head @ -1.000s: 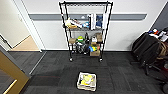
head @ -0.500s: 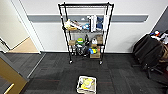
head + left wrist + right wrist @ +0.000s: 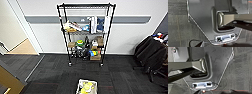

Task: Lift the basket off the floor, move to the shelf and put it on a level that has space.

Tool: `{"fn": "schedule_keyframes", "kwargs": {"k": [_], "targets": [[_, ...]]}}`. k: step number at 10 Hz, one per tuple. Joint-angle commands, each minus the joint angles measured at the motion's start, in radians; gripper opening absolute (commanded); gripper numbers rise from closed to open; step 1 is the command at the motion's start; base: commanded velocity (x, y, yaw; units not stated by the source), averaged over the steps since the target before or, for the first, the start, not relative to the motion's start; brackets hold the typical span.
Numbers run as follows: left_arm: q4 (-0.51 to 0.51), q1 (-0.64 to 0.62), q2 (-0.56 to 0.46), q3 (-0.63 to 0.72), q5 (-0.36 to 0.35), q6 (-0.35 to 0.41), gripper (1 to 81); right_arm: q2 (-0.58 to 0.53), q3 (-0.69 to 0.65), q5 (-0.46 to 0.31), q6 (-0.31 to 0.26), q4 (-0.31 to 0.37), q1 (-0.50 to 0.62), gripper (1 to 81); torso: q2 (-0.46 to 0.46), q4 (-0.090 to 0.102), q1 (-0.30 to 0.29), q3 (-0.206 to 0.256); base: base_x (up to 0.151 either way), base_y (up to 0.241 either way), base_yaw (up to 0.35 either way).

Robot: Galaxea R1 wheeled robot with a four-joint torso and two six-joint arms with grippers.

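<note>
Basket [image 3: 86, 87] on near floor [image 3: 55, 75], well short of shelf [image 3: 86, 35]; top level [image 3: 86, 5] bare. Finger state of either gripper: cannot tell. Risk: tipping loose contents on uneven lift

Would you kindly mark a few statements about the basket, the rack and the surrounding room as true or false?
1. The basket sits on the dark carpet floor. True.
2. The basket is already on the shelf. False: it stands on the floor in front of the shelf, apart from it.
3. The top level of the shelf looks bare. True: nothing is visible on it, while lower tiers hold books and boxes.
4. The basket is empty. False: something yellow lies inside it.
5. A dark chair stands to the right of the shelf. True.
6. The wooden flooring lies to the right of the shelf. False: it lies to the left, beyond the doorway.
</note>
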Motion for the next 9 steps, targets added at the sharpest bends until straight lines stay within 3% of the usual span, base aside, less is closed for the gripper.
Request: {"fn": "schedule_keyframes", "kwargs": {"k": [1, 9], "targets": [[-0.012, -0.008, -0.005, 0.0, 0.077, 0.006, 81.1, -0.006, 0.0, -0.071, 0.0, -0.004, 0.001, 81.1, 0.0, 0.0, 0.0, 0.0, 0.152, 0.0, 0.0], [-0.007, -0.009, -0.005, 0.0, 0.078, 0.006, 81.1, 0.014, -0.034, -0.073, 0.0, -0.004, 0.004, 81.1, 0.0, 0.0, 0.0, 0.0, 0.151, 0.0, 0.0]]}}
